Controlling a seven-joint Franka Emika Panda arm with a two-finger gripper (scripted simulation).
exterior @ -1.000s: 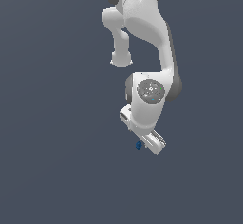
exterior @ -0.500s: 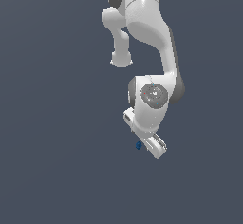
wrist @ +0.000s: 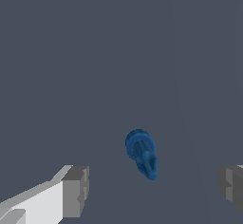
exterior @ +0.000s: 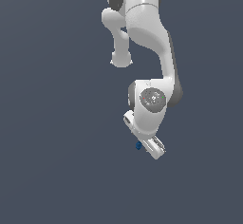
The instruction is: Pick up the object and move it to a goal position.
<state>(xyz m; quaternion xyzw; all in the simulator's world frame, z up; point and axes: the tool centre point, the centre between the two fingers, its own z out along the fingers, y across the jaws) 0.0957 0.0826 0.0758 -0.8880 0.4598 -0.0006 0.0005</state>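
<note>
The object [wrist: 141, 153], a small dark-blue chunk, sits between the 2 spread fingertips of the gripper [wrist: 154, 190], touching neither, so the pincer is released with nothing in it. It lies a bit off-centre, nearer 1 finger [wrist: 76, 192], so closing could nudge or roll that rounded shape out of the pinch. No containers anywhere on the grey floor [exterior: 57, 123].

A flat, uniform dark slate-grey backdrop [exterior: 52, 123] fills both views, evenly lit, with no visible edges or corners.
</note>
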